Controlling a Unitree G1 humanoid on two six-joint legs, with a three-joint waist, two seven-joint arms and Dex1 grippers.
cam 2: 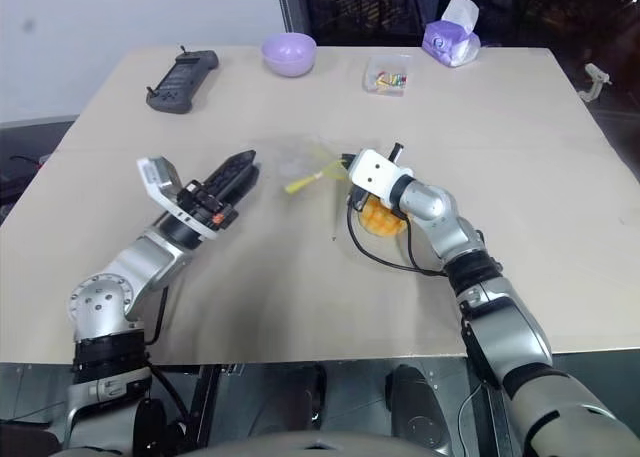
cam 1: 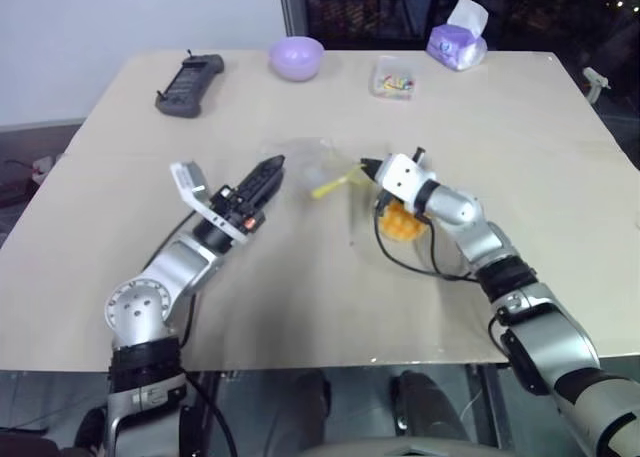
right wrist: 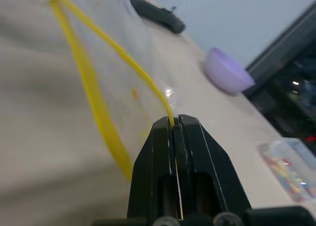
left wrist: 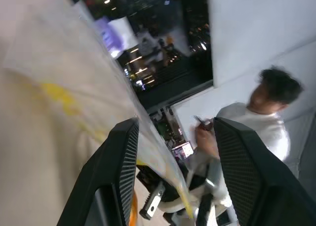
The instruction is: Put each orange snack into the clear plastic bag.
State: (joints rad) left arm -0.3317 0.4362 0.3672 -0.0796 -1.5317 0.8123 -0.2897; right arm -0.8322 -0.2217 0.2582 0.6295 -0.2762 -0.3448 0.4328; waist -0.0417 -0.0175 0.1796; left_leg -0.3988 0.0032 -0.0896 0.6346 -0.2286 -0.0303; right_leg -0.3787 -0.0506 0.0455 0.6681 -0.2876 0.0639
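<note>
No readable text, labels, brands, numbers or signs on anything in view.

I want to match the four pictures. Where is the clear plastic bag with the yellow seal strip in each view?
Left eye view: clear plastic bag at table centre, between the two tools.
Right eye view: at centre.
Left wrist view: crinkly film past the left tool.
Right wrist view: its yellow seal strip pinched in the shut right tool.
Shared landmark: the yellow seal strip.

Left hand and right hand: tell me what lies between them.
Between the left hand and right hand lies the crinkly clear plastic bag with its yellow seal strip, in the left eye view.
</note>
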